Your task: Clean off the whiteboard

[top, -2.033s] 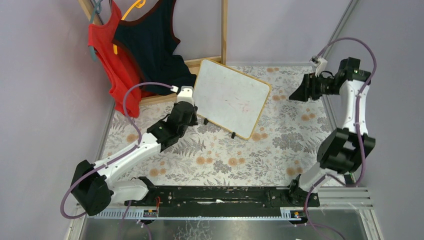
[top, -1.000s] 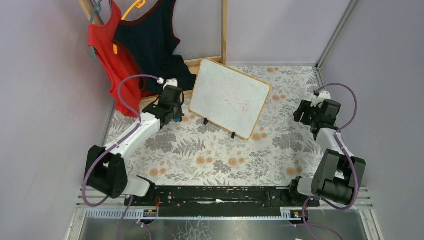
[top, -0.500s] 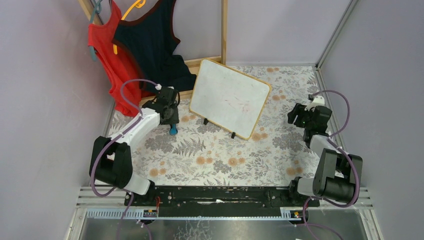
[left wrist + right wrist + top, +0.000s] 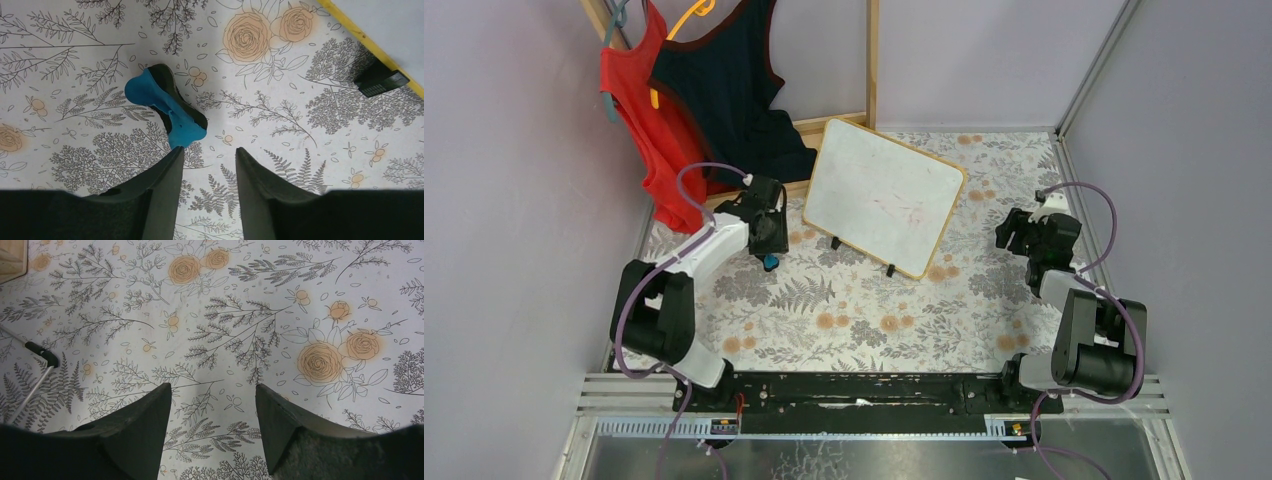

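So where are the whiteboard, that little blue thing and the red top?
whiteboard (image 4: 879, 190): top view, middle of its white face.
blue eraser (image 4: 162, 105): left wrist view, middle of its body.
red top (image 4: 639, 120): top view, on its hanging cloth.

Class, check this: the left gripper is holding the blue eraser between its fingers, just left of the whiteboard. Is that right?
Not holding it. The left wrist view shows the blue eraser lying on the tablecloth beyond the left gripper, whose jaws stand open. It is left of the whiteboard.
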`<act>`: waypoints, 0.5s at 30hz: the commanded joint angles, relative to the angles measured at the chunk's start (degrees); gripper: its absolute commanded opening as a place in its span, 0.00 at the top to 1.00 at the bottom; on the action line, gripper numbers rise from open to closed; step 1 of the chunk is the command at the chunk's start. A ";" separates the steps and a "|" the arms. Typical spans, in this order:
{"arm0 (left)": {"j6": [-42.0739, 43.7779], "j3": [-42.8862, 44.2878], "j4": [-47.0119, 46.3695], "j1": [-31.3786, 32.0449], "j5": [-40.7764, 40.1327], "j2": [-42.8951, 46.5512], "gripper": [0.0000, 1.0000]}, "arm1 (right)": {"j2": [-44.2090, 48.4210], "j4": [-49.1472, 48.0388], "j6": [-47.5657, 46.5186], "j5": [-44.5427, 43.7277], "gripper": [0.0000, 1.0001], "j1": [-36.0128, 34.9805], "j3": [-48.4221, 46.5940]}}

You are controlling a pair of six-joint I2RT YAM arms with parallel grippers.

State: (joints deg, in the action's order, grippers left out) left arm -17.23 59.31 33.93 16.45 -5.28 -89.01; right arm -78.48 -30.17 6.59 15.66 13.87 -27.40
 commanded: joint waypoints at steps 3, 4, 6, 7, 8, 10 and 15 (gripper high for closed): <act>0.59 1.07 -4.37 -0.28 -3.83 3.31 0.49 | -0.36 -3.38 -0.79 0.30 0.31 -0.29 -0.23; 0.73 1.05 -5.27 -0.46 -5.03 3.97 0.46 | -1.01 -3.35 -0.71 0.40 0.31 -0.30 -0.39; 1.17 0.63 -8.00 -0.64 -8.41 5.13 0.41 | -1.68 -2.92 -0.77 0.42 0.31 -0.26 -0.77; 1.30 0.37 -9.48 -0.76 -9.87 5.60 0.34 | -1.82 -2.88 -0.79 0.42 0.31 -0.30 -0.81; 1.63 0.11 -11.13 -0.94 -10.57 6.01 0.32 | -1.92 -3.10 -0.83 0.35 0.31 -0.32 -0.70; 2.44 -0.79 -14.85 -1.31 -12.06 6.38 0.30 | -1.86 -3.58 -0.75 0.34 0.31 -0.42 -0.44; 4.86 -3.83 -25.11 -3.91 -10.18 5.41 0.26 | -1.83 -3.91 -1.04 0.04 0.31 -0.84 -0.22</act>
State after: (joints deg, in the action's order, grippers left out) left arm -15.25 57.93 20.18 14.66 -14.31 -83.37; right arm -80.51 -30.79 6.48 15.70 13.74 -27.24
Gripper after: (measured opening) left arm 0.734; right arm 0.692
